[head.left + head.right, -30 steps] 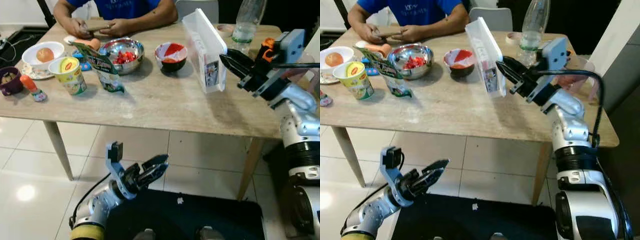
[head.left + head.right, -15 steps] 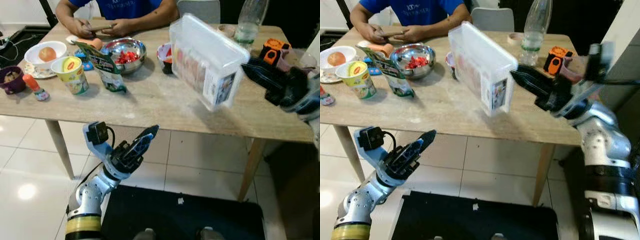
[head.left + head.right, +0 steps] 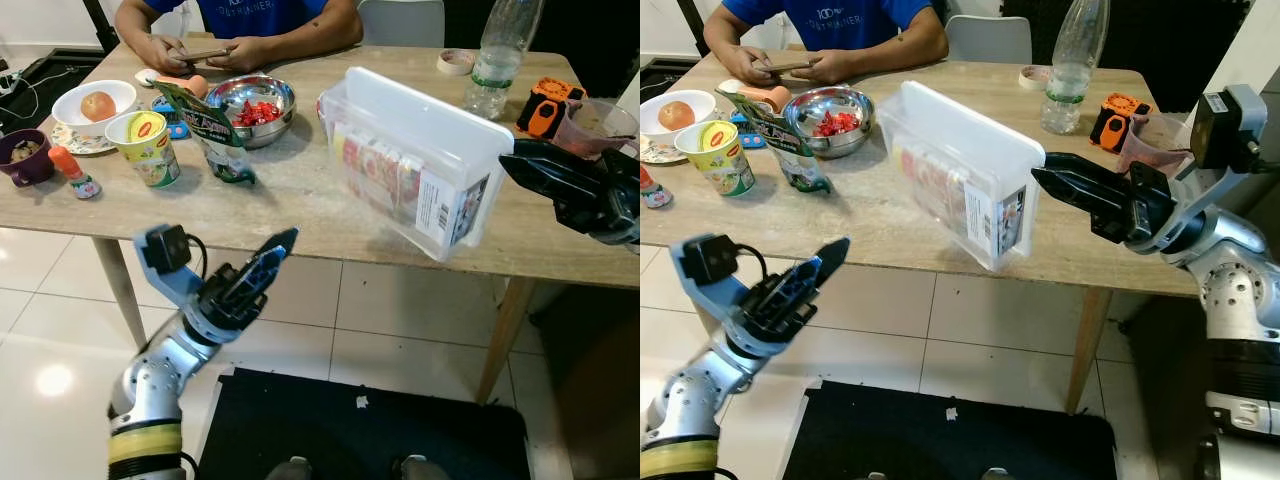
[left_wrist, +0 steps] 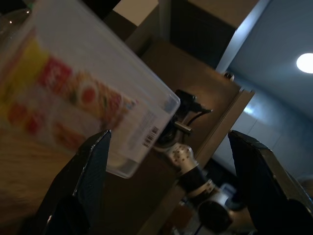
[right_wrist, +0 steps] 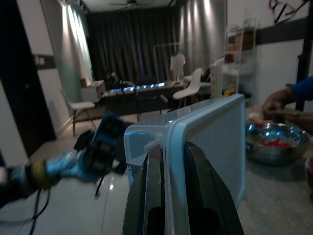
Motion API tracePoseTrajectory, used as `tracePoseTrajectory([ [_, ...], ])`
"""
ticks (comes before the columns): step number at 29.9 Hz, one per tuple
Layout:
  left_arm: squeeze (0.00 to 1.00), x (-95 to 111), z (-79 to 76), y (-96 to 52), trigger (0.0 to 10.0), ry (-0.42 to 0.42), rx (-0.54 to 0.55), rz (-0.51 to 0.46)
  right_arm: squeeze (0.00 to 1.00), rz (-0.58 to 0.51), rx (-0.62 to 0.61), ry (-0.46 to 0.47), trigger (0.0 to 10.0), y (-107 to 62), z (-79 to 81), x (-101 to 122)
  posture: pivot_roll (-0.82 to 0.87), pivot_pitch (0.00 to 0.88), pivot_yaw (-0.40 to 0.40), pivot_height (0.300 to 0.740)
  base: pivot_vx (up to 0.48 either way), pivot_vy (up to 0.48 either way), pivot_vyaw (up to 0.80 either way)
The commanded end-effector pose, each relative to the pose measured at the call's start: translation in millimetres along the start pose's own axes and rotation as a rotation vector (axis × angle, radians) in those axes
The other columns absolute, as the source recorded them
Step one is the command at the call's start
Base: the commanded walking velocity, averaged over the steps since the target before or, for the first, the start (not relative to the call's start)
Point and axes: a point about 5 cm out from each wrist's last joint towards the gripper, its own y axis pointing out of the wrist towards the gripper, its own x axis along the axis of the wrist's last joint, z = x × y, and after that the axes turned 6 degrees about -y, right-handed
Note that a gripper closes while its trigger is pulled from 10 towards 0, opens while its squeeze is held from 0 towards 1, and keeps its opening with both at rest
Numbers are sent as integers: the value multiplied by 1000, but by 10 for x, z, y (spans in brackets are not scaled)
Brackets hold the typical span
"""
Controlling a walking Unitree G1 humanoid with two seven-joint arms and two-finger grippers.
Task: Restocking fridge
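The right gripper pinches the end rim of a clear lidded box, its jaws closed on the edge, one each side. The box extends away from the jaws, tilted over the table near its front edge; whether it touches the wood is unclear. The left gripper hovers below the table edge, jaws spread, the box beyond its fingertips. A person sits at the far side.

right claw: raised, clamped | left claw: low, fingers apart
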Motion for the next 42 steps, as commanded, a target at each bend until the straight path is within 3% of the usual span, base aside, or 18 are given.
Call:
tracePoseTrajectory([
  [1, 0, 108, -59, -23, 10000, 33, -7, 23, 0, -12, 29, -13, 0, -26, 16, 88, 31, 129, 0, 740, 0, 0, 0],
  [9, 0, 344, -159, -79, 10000, 102, 5, 98, 0, 19, 70, 13, 0, -51, 51, 112, 28, 131, 3, 740, 0, 0, 0],
  [11, 0, 535, -240, -131, 10000, 156, 19, 165, 0, 36, 107, 41, 0, -36, 107, 85, 22, 129, 6, 740, 0, 0, 0],
  [14, 0, 654, -311, -159, 10000, 189, 28, 244, 0, 40, 146, 70, 0, -10, 170, 65, 21, 127, 7, 740, 0, 0, 0],
  [22, 0, 813, -413, -190, 10000, 229, 39, 380, 0, 40, 211, 109, 0, 16, 271, 90, 16, 121, 10, 740, 0, 0, 0],
  [24, 0, 877, -475, -169, 10000, 244, 18, 489, 0, 27, 288, 135, 0, 81, 383, 155, 8, 121, 13, 740, 0, 0, 0],
  [33, 0, 938, -493, -125, 10000, 260, 8, 555, 0, 23, 369, 165, 0, 172, 495, 212, 0, 125, 13, 740, 0, 0, 0],
  [42, 0, 897, -478, -64, 10000, 323, 13, 723, 0, -15, 499, 236, 0, 375, 679, 243, -10, 131, 8, 740, 0, 0, 0],
])
